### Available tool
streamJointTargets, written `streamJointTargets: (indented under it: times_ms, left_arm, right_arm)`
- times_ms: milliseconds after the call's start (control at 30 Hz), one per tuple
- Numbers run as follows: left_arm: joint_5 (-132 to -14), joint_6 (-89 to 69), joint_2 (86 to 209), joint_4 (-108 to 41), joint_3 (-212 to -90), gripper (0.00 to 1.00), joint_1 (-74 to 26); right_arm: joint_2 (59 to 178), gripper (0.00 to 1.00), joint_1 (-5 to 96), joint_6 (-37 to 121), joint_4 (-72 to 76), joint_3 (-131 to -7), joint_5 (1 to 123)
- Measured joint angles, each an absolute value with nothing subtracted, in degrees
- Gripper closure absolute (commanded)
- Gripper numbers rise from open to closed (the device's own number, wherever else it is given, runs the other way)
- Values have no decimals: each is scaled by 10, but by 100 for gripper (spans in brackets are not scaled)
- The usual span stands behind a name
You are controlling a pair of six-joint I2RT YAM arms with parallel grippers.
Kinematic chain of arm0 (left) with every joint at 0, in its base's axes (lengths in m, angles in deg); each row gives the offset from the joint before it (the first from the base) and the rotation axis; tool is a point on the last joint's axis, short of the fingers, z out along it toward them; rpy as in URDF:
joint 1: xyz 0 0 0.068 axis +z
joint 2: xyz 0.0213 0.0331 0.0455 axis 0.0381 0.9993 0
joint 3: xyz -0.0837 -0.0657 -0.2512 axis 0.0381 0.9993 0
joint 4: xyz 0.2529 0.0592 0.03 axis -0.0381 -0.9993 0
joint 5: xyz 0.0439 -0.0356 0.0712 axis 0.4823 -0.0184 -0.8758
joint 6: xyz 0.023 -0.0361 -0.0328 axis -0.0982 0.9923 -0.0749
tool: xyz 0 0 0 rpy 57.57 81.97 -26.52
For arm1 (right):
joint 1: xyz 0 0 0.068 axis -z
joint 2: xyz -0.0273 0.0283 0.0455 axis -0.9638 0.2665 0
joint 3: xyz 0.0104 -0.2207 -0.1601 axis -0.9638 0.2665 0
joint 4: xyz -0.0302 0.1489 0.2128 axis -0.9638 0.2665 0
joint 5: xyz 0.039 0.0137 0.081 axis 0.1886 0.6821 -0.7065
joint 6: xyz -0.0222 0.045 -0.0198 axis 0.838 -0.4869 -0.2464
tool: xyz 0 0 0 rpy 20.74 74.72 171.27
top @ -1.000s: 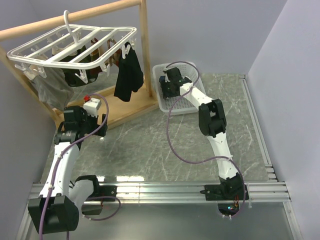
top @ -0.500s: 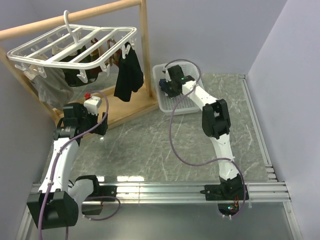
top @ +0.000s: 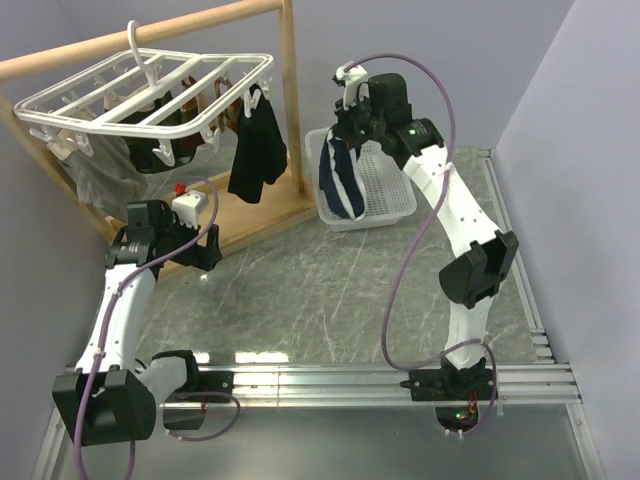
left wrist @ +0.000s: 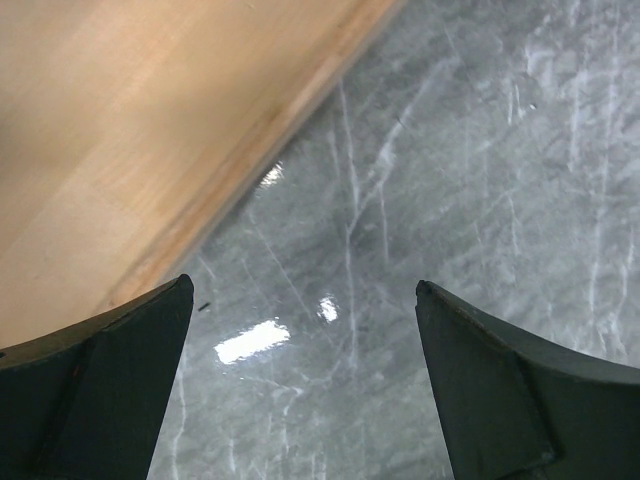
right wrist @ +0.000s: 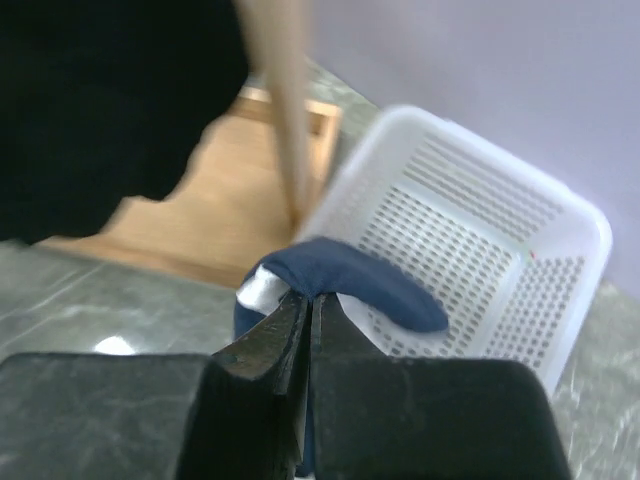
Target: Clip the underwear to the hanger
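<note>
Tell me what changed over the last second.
The right gripper rose out of the white basket, shut on the underwear, which now hangs in the air over the basket's left edge. The left gripper barely shifted; it is open and empty above the table, by the wooden stand. The hanger and the clothes on it stayed put.

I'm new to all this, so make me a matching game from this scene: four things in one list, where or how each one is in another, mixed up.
Things:
1. underwear
2. hanger
3. basket
4. left gripper

States:
A. hooked over the wooden rail
B. open, holding nothing, over the table beside the wooden base
C. dangling from the shut right gripper
D. standing on the table, white mesh

Pairs: 1-C, 2-A, 3-D, 4-B
</note>
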State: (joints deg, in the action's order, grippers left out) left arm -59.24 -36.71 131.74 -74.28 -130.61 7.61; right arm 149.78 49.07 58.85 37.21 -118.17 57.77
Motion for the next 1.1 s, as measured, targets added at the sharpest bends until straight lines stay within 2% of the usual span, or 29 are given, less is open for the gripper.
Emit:
streamJointTargets:
  times_ms: [367,667,900,1100]
  left_arm:
    - [-546,-372,1342,-764,-1312,1,76]
    - [-445,-431,1294,-769,-1285,1,76]
    - [-401,-558,1221,-812,-1246,1,52]
    - [-403,-611,1211,-811,-1227,4,-8]
  right_arm:
    - [1365,100,425,626,401,-1147,520]
    - [1212,100,413,482,341,-949,485]
    - [1179,100,385,356,303,-749,419]
    - [1182,100,382,271,235,-618,440]
